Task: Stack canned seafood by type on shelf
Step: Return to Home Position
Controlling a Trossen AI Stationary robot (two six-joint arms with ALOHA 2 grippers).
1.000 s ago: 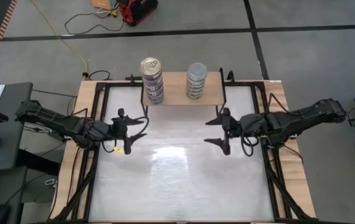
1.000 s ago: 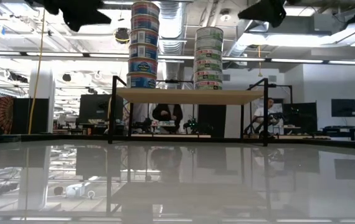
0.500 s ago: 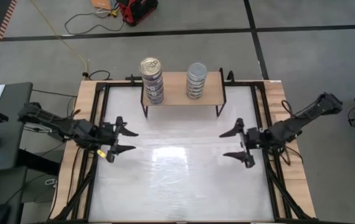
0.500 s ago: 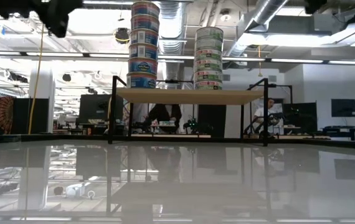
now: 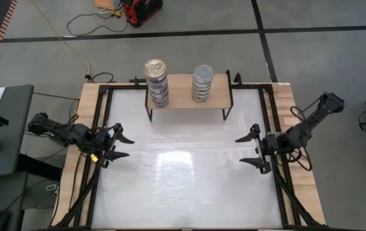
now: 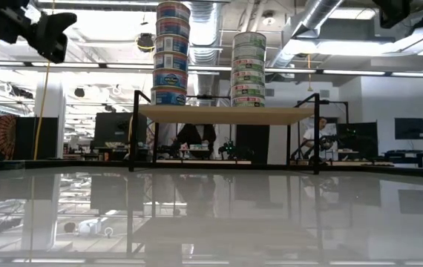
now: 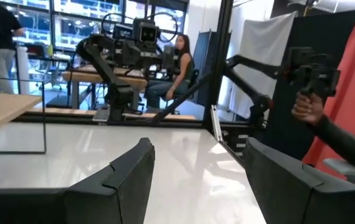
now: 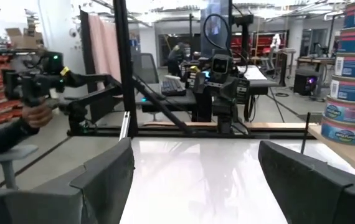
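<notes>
The blue-labelled cans (image 6: 171, 55) are gold-topped — the green-labelled cans (image 6: 248, 70) silver-topped. The shelf (image 5: 180, 88) is pale wood — the table (image 5: 183, 176) glossy white.

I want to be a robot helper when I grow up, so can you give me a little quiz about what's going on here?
1. True or false: the right gripper is holding a can.
2. How many stacks stand on the shelf? A) one B) two C) four
3. Which is taller, the gold-topped stack or the silver-topped stack?

Key: 1. False: it is open and empty. 2. B. 3. The gold-topped stack.
</notes>
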